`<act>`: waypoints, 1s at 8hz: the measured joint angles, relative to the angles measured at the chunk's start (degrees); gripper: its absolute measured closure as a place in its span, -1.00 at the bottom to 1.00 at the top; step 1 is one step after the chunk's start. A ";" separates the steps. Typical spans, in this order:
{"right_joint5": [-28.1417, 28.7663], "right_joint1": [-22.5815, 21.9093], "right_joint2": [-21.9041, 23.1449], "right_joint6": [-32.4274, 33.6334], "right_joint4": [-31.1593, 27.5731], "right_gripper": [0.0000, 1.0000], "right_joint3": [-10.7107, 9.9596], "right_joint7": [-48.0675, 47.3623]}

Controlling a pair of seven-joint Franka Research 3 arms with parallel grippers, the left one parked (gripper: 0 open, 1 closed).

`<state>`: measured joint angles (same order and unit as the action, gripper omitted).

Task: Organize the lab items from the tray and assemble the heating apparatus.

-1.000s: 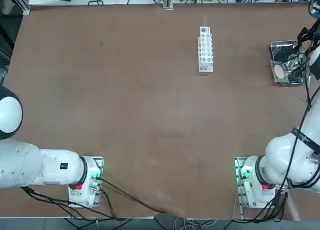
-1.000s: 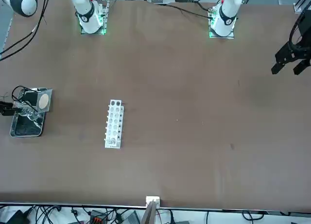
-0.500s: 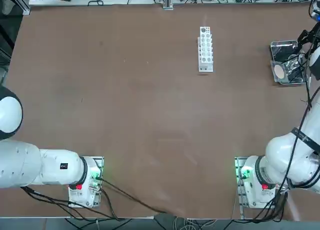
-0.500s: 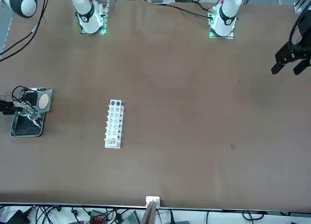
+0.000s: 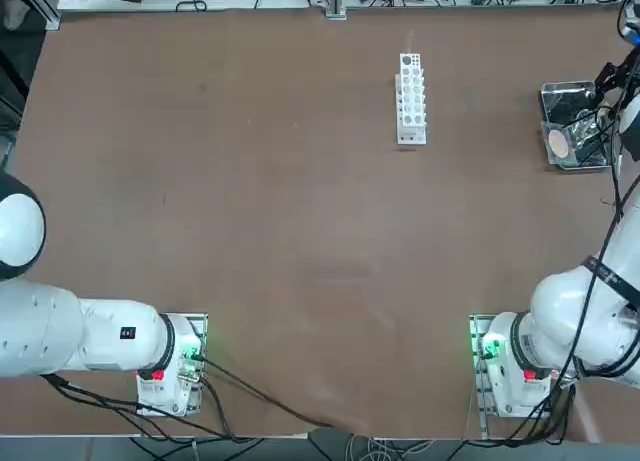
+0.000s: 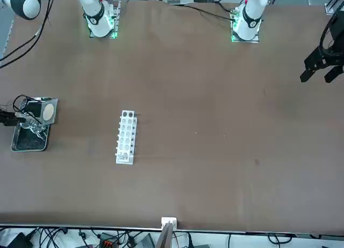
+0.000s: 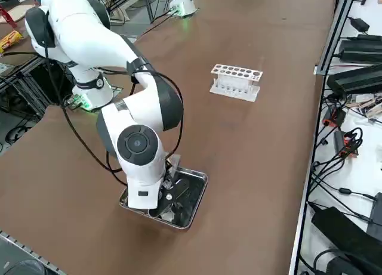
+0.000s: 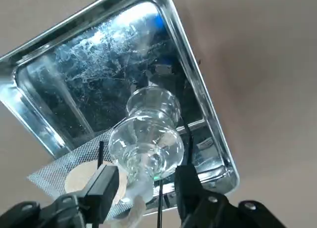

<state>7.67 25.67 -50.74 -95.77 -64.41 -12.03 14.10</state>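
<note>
The shiny metal tray (image 5: 575, 89) (image 6: 29, 146) (image 7: 201, 181) (image 8: 198, 89) sits at the table's right edge. In it lie the clear glass burner (image 8: 146, 144) (image 6: 33, 124), the grey mesh with a tan disc (image 8: 74, 176) (image 5: 557, 144) (image 6: 48, 112) and the thin black wire ring stand (image 8: 187, 133). My right gripper (image 8: 146, 188) (image 6: 8, 120) hangs low over the tray. It is open, with its fingers on either side of the burner's narrow end. A gap shows beside the right finger (image 8: 185, 186). In the right side view the wrist hides the fingers.
A white holed test tube rack (image 5: 411, 98) (image 6: 126, 136) (image 7: 236, 81) stands on the brown table, towards the far side and to the left of the tray. Cables and boxes line the far edge (image 7: 352, 78). The tray lies close to the table's right edge.
The right gripper has shifted very slightly over the tray. The tray, its items and the rack have stayed where they were.
</note>
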 joint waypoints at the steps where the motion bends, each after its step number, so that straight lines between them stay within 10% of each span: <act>1: 0.13 0.03 0.00 0.05 -0.04 -0.42 0.00 0.05; 8: 0.30 0.08 -0.01 0.92 -0.26 -0.33 0.03 0.15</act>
<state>7.97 25.75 -50.75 -94.85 -64.67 -12.00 14.25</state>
